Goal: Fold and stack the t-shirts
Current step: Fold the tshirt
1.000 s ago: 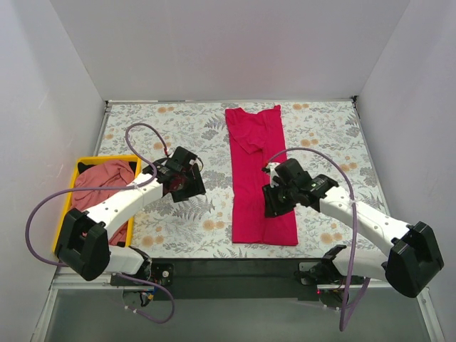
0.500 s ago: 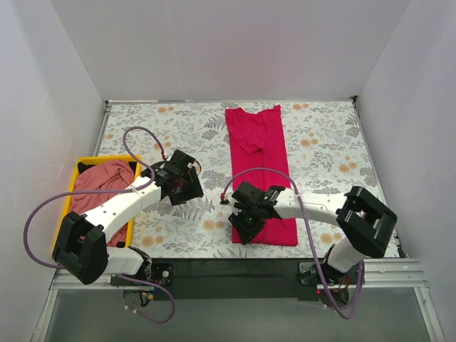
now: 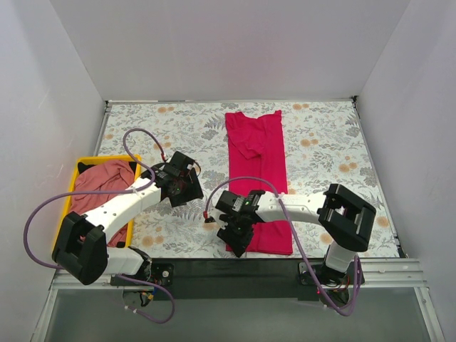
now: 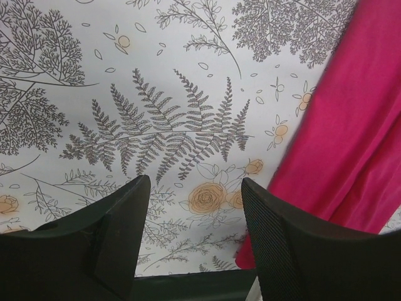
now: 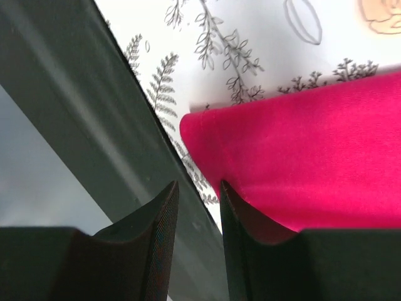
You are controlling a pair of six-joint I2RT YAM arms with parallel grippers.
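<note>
Two t-shirts show from above. The magenta-red t-shirt (image 3: 260,160) lies as a long narrow strip on the flowered table (image 3: 320,135). The salmon-pink t-shirt (image 3: 100,187) sits bunched in the single yellow bin (image 3: 107,158) at the left.

There are two grippers. The left gripper (image 3: 187,189) hovers over bare table just beside the strip, its fingers spread and empty in its wrist view. The right gripper (image 3: 236,241) is at the strip's near left corner. Only its wrist view shows the fingers narrowly parted with nothing between them, and the corner just beyond, by the dark table edge (image 5: 75,113).
</note>
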